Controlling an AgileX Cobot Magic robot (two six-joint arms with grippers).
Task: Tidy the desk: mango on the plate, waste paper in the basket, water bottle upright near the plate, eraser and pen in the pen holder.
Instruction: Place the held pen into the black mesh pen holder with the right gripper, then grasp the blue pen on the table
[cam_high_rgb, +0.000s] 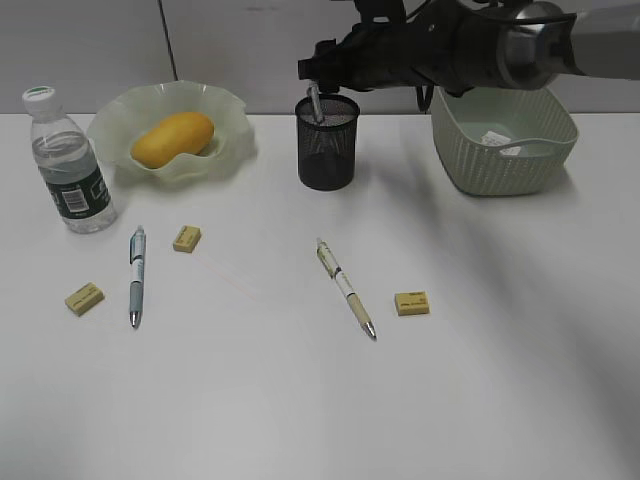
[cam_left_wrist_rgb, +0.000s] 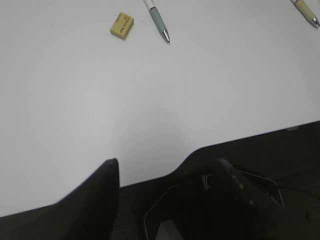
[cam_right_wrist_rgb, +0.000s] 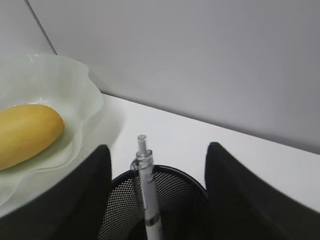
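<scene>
Our right gripper (cam_right_wrist_rgb: 156, 195) hangs over the pen holder (cam_high_rgb: 327, 142) at upper centre of the exterior view, its two dark fingers (cam_right_wrist_rgb: 97, 190) spread wide and clasping nothing. Between them a pen (cam_right_wrist_rgb: 147, 190) stands in the mesh cup, nearly upright, leaning slightly to the left. We judge that it has been let go and that the arm must next lift clear.

Two more pens lie flat lower in the frame: one (cam_high_rgb: 345, 287) at centre, its long axis running from upper left to lower right, the tip towards us; one (cam_high_rgb: 136, 276) at left, almost vertical in the frame. The centre pen is the nearer to the right arm.

Three yellow erasers (cam_high_rgb: 411, 303) also wait on the desk (cam_high_rgb: 300, 400): one just right of the centre pen, two near the left pen.

Our left gripper (cam_left_wrist_rgb: 165, 175) sits at the desk's near edge, open and empty; the left pen's tip (cam_left_wrist_rgb: 159, 22) shows at the top of its view.

The mango (cam_high_rgb: 173, 138) rests in the plate (cam_high_rgb: 225, 110) at upper left, the water bottle (cam_high_rgb: 65, 165) upright beside it. The waste paper (cam_high_rgb: 497, 140) lies in the basket (cam_high_rgb: 505, 165) at upper right.

The bottle's label shows a barcode; the print on it and on the erasers is too small for us to read.
</scene>
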